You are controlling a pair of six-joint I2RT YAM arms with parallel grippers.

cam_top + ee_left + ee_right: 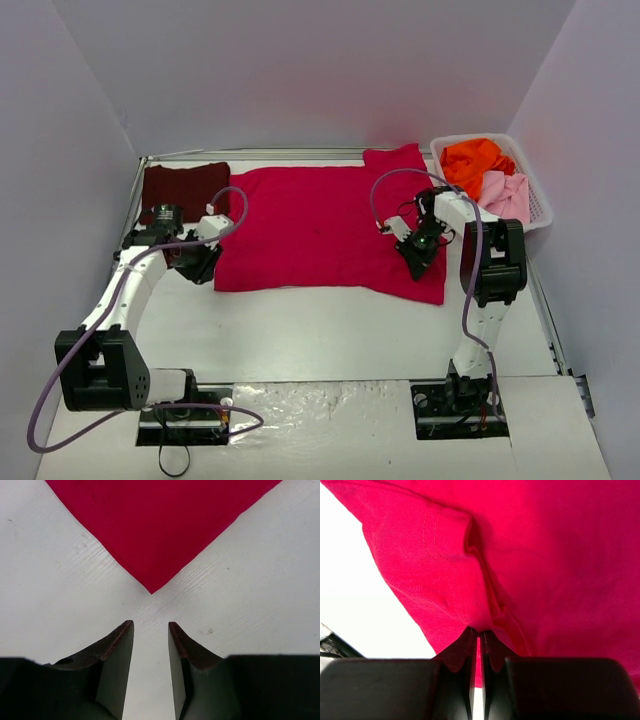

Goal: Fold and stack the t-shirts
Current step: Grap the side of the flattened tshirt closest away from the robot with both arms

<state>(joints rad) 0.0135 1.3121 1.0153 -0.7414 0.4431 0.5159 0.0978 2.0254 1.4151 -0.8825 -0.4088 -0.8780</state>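
From above, the left arm (130, 290) covers the near corner of the maroon shirt (185, 185), and the right arm (490, 260) hides the spot on the red shirt (320, 225) where it is working. The left wrist view shows only one pointed corner of the red shirt (160, 525), the rest cut off at the top. The right wrist view is almost filled by red cloth (545, 555). The orange shirt (475, 160) and pink shirt (505, 195) lie crumpled in the white mesh basket (465, 138) at the far right, so their outlines cannot be made out. The desk (330, 330) is white with a faint grain and a few scuffs. The red shirt is soft knit with a stitched hem, spread mostly flat across the far middle of the desk as a broad rectangle with a sleeve sticking out at its far right. The maroon shirt is a small dark folded block at the far left, just beside it. The left jaws stand apart with nothing between them, over bare desk just short of the red corner. The right jaws are closed, pinching a raised fold of the red shirt near its right edge.
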